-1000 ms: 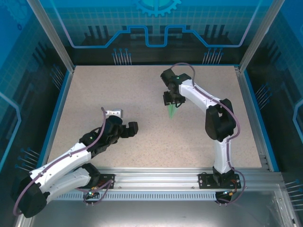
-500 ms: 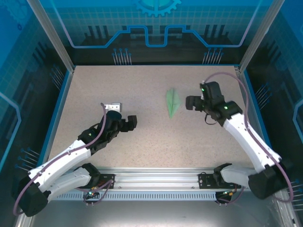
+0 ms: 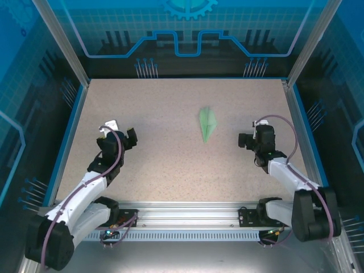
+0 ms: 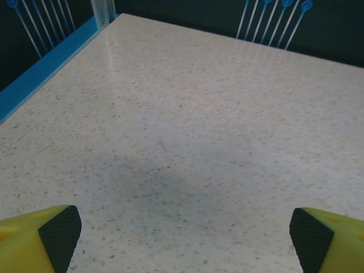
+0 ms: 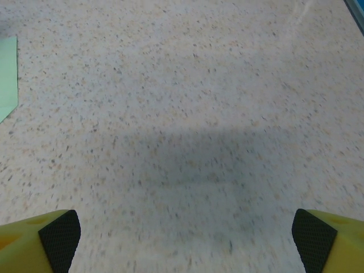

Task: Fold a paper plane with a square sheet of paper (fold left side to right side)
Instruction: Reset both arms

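Left fingers (image 4: 60, 236) and right fingers (image 5: 60, 239) both gape wide, holding nothing, above the bare speckled desk (image 4: 187, 114). From overhead the paper plane (image 3: 207, 124) lies flat right of centre, tapering toward the near side, well apart from both arms. The right wrist camera catches just its pale green edge (image 5: 7, 74) at far left.

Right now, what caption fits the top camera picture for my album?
Paper plane on the speckled table, left end effector and right end effector open, apart from it.

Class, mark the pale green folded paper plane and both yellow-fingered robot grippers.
pale green folded paper plane (image 3: 207, 123), top view, middle of its body.
left gripper (image 4: 185, 239), left wrist view, midway between open fingertips.
right gripper (image 5: 186, 240), right wrist view, midway between open fingertips.
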Available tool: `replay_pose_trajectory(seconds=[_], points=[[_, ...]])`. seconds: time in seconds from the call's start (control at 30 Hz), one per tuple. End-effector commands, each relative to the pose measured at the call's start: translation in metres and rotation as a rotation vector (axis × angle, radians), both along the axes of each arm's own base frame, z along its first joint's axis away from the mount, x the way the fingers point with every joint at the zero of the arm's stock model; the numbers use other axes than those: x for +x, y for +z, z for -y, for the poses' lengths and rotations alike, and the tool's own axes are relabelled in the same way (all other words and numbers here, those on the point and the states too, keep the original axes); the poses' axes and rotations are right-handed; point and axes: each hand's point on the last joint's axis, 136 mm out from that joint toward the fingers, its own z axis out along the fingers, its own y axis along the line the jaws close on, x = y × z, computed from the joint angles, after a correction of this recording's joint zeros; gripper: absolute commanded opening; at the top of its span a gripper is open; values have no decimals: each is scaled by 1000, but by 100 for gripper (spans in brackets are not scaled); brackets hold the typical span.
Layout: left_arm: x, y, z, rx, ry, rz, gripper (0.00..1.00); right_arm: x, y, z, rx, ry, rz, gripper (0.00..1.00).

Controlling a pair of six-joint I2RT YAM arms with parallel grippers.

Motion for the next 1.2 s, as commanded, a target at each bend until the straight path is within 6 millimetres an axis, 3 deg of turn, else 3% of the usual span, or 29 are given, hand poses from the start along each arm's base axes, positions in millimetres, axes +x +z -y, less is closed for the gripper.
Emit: replay_pose_trajectory(seconds=[0.0, 0.2, 0.37, 0.57, 0.77, 0.9, 1.17], points=[[10, 4, -7, 65, -6, 66, 99, 31, 30, -5, -16, 62, 228, 99], [22, -18, -4, 110, -57, 81, 99, 50, 23, -22, -26, 180, 285, 99], [38, -32, 5, 140, -141, 100, 99, 56, -2, -29, -15, 224, 256, 100], [57, -34, 14, 135, -230, 151, 98, 58, -1, -29, 1, 234, 249, 99], [78, -67, 15, 67, -279, 70, 98, 58, -2, -30, 1, 236, 249, 100], [84, -67, 4, 9, -263, 62, 98, 58, -2, -29, 1, 235, 249, 99], [84, -67, 7, 8, -283, 56, 99, 58, -2, -30, -1, 237, 249, 99]])
